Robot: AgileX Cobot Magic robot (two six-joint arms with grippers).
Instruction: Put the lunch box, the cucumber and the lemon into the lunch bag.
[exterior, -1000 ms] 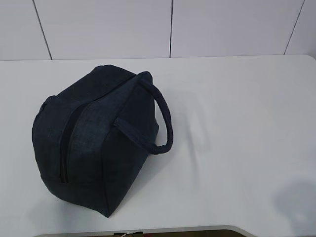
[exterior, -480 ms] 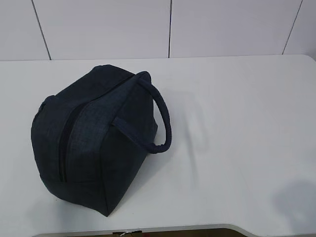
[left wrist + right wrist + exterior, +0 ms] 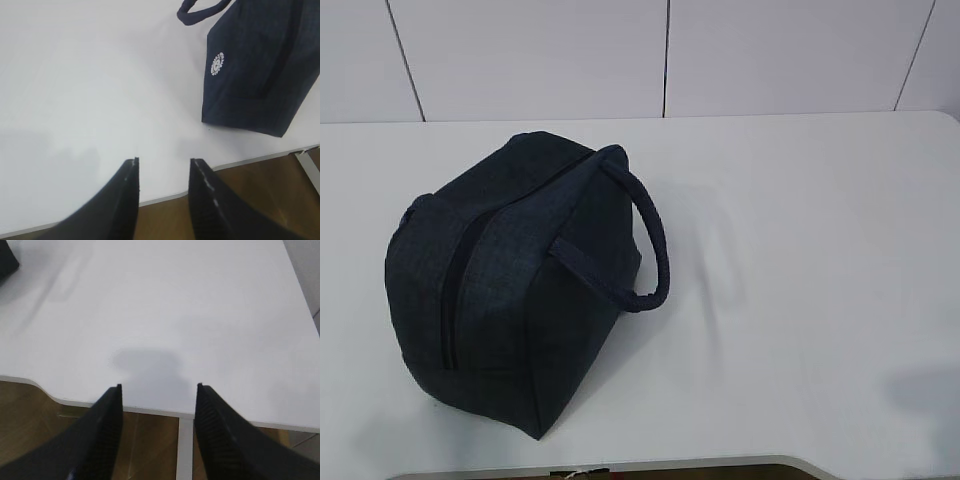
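The dark navy lunch bag (image 3: 510, 290) lies on its side at the left of the white table, zipper line facing up and closed, one looped handle (image 3: 650, 240) arching to the right. The left wrist view shows the bag's end panel (image 3: 255, 75) with a small white emblem. My left gripper (image 3: 164, 161) hangs open over the table's near edge, nothing between its fingers, well clear of the bag. My right gripper (image 3: 159, 386) is open and empty above the near edge on the right. The lunch box, cucumber and lemon are out of view. Neither gripper shows in the exterior view.
The white table (image 3: 800, 250) stretches right of the bag. A white panelled wall (image 3: 670, 55) stands behind it. Brown floor (image 3: 250, 185) lies below the table's near edge, and a table frame post (image 3: 185, 450) runs under that edge.
The exterior view shifted very slightly and settled back. The shadow at the table's lower right corner has shrunk toward the edge.
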